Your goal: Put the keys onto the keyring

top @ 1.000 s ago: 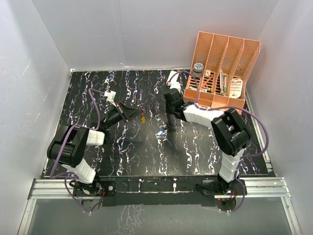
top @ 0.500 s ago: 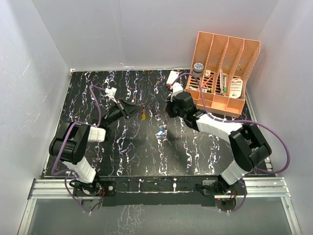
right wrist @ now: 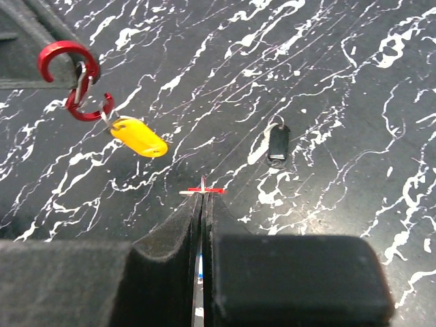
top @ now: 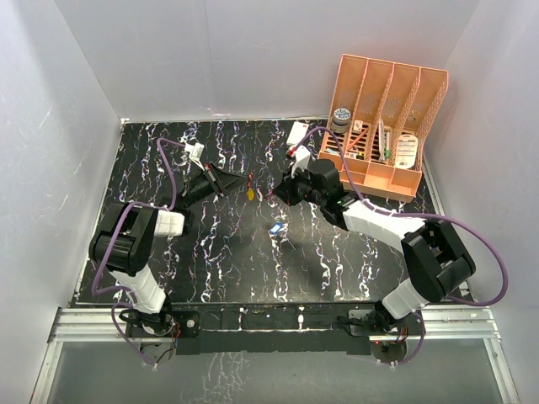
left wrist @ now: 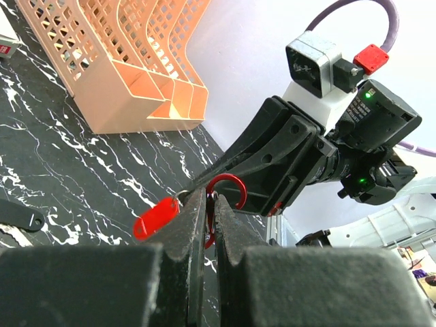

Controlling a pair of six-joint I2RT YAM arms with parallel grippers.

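Observation:
My left gripper point(left wrist: 210, 201) is shut on the red keyring point(left wrist: 226, 192), a thin clip-like loop held above the table. A yellow-headed key point(right wrist: 139, 136) hangs from the keyring point(right wrist: 71, 82). My right gripper point(right wrist: 202, 199) is shut on the red-headed key point(left wrist: 157, 216), seen edge-on at its tips point(right wrist: 202, 190). From above, the two grippers point(top: 240, 181) point(top: 278, 192) point at each other, a short gap apart, with the yellow key point(top: 251, 194) between them. A blue-headed key point(top: 275, 228) lies on the black marbled table point(top: 210, 252) nearer the arms. A dark-headed key point(right wrist: 277, 144) lies flat on the table.
An orange slotted file organiser point(top: 383, 126) with small items in it stands at the back right. A white box point(top: 298, 133) lies beside it near the back wall. White walls close in the table on three sides.
My right gripper has swung left toward the left gripper, carrying the red key. The left gripper, with keyring and yellow key, has shifted a little back. Both stayed shut.

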